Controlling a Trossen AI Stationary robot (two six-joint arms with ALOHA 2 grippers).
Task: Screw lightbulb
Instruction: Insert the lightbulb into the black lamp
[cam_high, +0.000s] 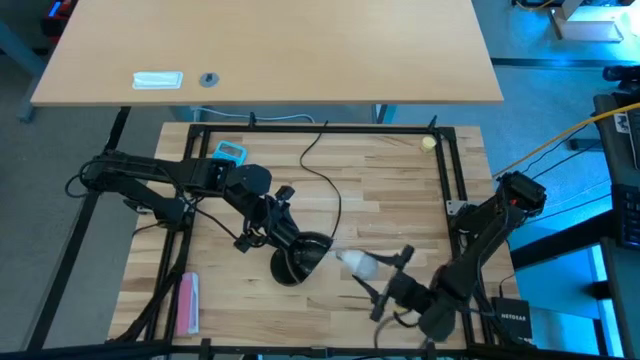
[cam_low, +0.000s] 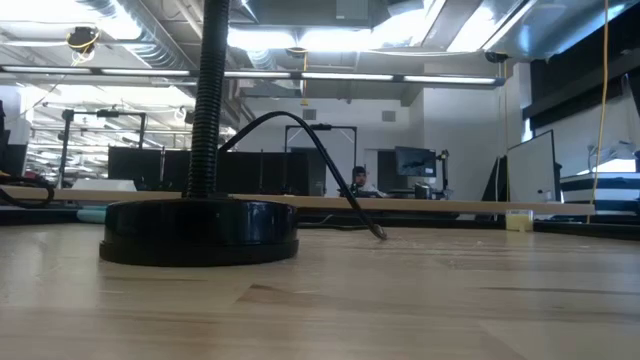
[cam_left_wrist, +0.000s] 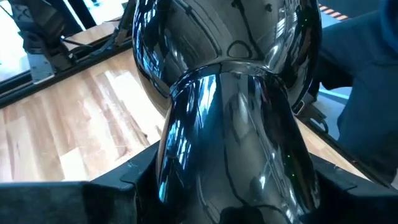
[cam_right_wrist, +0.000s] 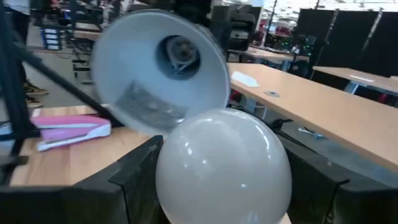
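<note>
Right gripper (cam_high: 380, 277) closed on the lightbulb (cam_high: 358, 264), fingers (cam_right_wrist: 134, 171) clamped on either side of the white frosted globe, holding it level well above the table, near the front edge and right of centre. Bulb pointed leftward at the open mouth of the lamp shade (cam_right_wrist: 163, 68), close to it but not yet inside; socket (cam_right_wrist: 180, 50) visible deep in the white interior. Right arm stretched from the right rear rail down toward the near edge, elbow bent, wrist turned left.

Left gripper (cam_high: 283, 232) clamped around the glossy black neck of the lamp (cam_left_wrist: 236, 118) just behind the shade, fingers (cam_left_wrist: 93, 199) pressed to either side. Left arm reaching from the left rail across to mid-table, forearm angled toward the near right.

Lamp base (cam_low: 200, 232) flat on the butcher-block table (cam_high: 380, 180), ribbed gooseneck (cam_low: 210, 100) rising from it, black cord (cam_high: 325, 175) trailing toward the far edge. Pink stapler (cam_high: 187, 303) at the near left corner, small teal device (cam_high: 230, 152) at the far left, pale yellow cylinder (cam_high: 428, 144) at the far right corner. Second, lighter desk (cam_high: 270, 50) beyond the frame. Open workshop behind, with ceiling lights, monitors and a seated person (cam_low: 362, 183) far off.
</note>
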